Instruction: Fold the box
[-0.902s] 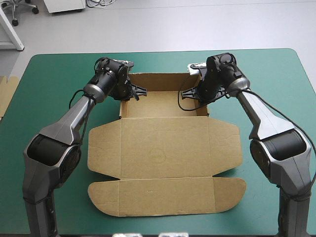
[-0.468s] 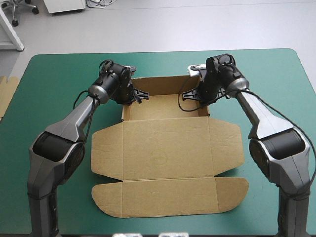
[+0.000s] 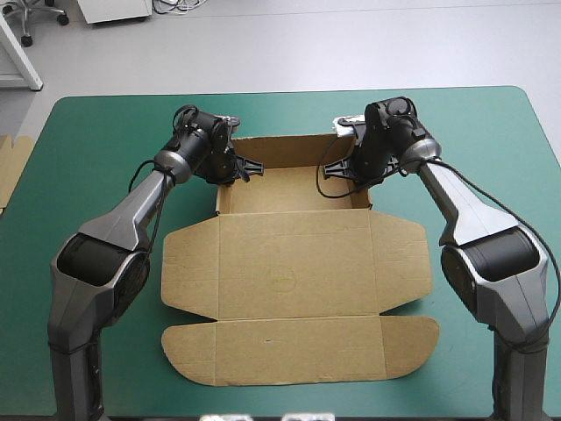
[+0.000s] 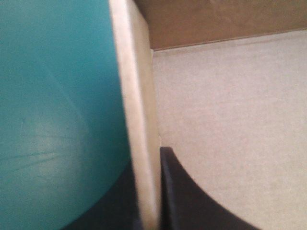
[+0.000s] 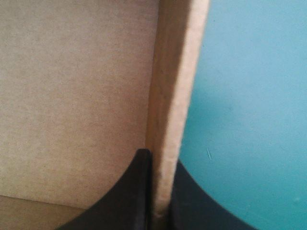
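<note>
1. First, at the table's left edge, a strip of spare board point(image 3: 12, 171) lies just off the teal-green cover point(image 3: 96, 132); it plays no part.
2. Left gripper point(image 3: 230, 174): its black fingers are all but closed, pinching the box's raised left wall point(image 4: 139, 96), one finger inside the tray and one outside.
3. Box point(image 3: 294, 263): brown board at mid-table. The far section forms a shallow tray with back and side walls raised. The wide middle panel, its side flaps and the rounded near flap point(image 3: 298, 351) lie flat on the cover.
4. Right gripper point(image 3: 354, 170): likewise nearly closed on the raised right wall point(image 5: 175, 72), straddling its top edge.
5. Handling (judged): the board looks light and stiff. It should bend cleanly only along its scored creases, and a raised wall would likely spring back if released. It is best grasped at the free edge of a wall or flap, near a crease; a hard pinch mid-panel could dent it.
</note>
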`<state>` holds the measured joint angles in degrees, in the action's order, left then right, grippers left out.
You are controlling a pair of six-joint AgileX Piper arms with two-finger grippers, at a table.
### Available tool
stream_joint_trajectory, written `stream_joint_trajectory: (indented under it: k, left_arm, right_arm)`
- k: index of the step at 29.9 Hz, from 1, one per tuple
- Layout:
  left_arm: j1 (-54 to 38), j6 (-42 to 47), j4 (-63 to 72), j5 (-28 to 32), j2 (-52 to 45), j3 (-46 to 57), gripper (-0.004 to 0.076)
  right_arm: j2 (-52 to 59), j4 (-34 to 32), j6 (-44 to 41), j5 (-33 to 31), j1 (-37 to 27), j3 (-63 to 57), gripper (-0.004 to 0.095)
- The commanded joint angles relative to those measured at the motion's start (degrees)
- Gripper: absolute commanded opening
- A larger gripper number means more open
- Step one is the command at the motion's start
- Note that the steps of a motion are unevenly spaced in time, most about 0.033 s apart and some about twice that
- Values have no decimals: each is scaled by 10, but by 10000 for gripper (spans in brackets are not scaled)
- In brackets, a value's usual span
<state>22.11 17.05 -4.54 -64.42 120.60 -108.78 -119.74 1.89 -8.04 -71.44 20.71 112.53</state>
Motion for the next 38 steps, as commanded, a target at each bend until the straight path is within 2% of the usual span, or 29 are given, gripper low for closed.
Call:
stream_joint_trajectory:
  k: [1, 7, 9, 13, 16, 20, 23, 28, 38]
  left_arm:
    - [3, -25, 2, -2, -24, -8, -10]
    - [3, -28, -6, 8, -24, -8, -5]
    - [3, -41, -2, 13, -24, -8, 19]
    - [3, -55, 5, 24, -24, -8, 132]
    - [3, -55, 9, 31, -25, -8, 252]
    - [3, -55, 9, 44, -25, -10, 424]
    - [3, -52, 5, 50, -25, -10, 484]
    - [3, -52, -10, 58, -25, -10, 483]
    - [3, -52, -11, 74, -27, -10, 483]
  right_arm:
    - [29, 19, 16, 15, 0, 19, 1]
    - [29, 17, 24, 20, 0, 19, 3]
    - [29, 17, 35, 24, 0, 19, 40]
    - [29, 17, 50, 27, 0, 19, 243]
    - [29, 17, 58, 32, 0, 19, 463]
    - [29, 7, 59, 35, 0, 20, 659]
    - [29, -11, 66, 37, 0, 20, 670]
    - [29, -36, 69, 46, 0, 24, 670]
    - [28, -26, 65, 63, 0, 25, 670]
